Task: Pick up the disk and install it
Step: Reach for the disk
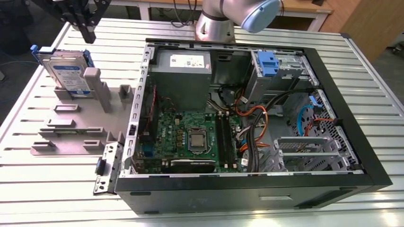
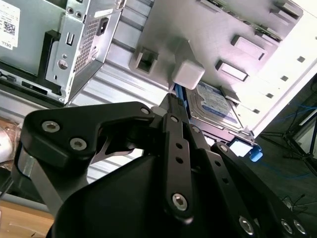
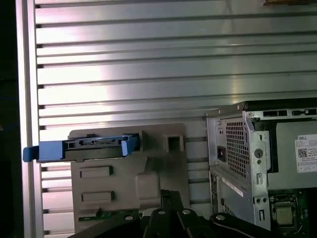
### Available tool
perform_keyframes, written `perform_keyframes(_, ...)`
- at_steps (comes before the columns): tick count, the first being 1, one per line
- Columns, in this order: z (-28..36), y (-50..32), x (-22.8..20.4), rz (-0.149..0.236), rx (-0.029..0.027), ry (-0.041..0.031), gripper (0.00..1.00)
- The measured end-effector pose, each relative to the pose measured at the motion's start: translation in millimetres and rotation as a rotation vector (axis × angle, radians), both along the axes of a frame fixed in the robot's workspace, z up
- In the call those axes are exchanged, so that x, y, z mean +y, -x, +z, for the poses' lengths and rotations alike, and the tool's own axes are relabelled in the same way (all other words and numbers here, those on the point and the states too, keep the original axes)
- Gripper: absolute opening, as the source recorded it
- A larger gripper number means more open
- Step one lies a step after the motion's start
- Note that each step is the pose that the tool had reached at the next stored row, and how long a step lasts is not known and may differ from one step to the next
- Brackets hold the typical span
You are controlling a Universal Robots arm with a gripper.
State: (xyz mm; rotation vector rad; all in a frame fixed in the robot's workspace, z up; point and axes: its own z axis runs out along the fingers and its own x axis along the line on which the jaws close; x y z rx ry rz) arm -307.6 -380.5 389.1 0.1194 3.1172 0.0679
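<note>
The disk (image 1: 66,71) stands on edge in a grey holder (image 1: 69,130) at the exterior view's left, silver with a blue-and-white label and blue side rails. My gripper (image 1: 89,37) hangs above and slightly behind it, apart from it, its black fingers drawn together and holding nothing. In the second wrist view the disk (image 2: 215,106) lies just beyond my gripper (image 2: 173,97). In the first wrist view the disk (image 3: 91,148) appears edge-on as a blue strip, with my gripper (image 3: 168,194) a short way off over the holder (image 3: 148,168).
An open black computer case (image 1: 353,109) lies on the slatted metal table (image 1: 44,189), to the exterior view's right of the holder. Inside are a motherboard (image 1: 196,137), a grey power supply (image 1: 183,71) and a drive bay with a blue latch (image 1: 268,64).
</note>
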Motion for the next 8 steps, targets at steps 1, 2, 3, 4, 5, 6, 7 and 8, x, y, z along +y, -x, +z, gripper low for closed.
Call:
perform_keyframes(1,-0.1,1.4,0.2,0.000,0.0001,0.0000,0.11)
perform_keyframes(2,-0.1,3.0,0.5,0.000,0.0002,0.0000,0.11)
perform_keyframes(3,-0.2,4.5,0.7,0.000,0.0003,0.0000,0.11)
perform_keyframes(4,-0.2,6.0,0.9,0.000,0.0004,0.0000,0.11)
perform_keyframes(5,-0.3,7.5,1.1,0.000,0.0004,0.0000,0.11)
perform_keyframes(6,-0.3,9.0,1.3,0.000,0.0005,0.0000,0.11)
perform_keyframes(7,-0.3,10.3,1.5,0.000,0.0005,0.0000,0.11)
perform_keyframes(8,-0.5,14.7,2.0,0.000,0.0007,0.0000,0.11)
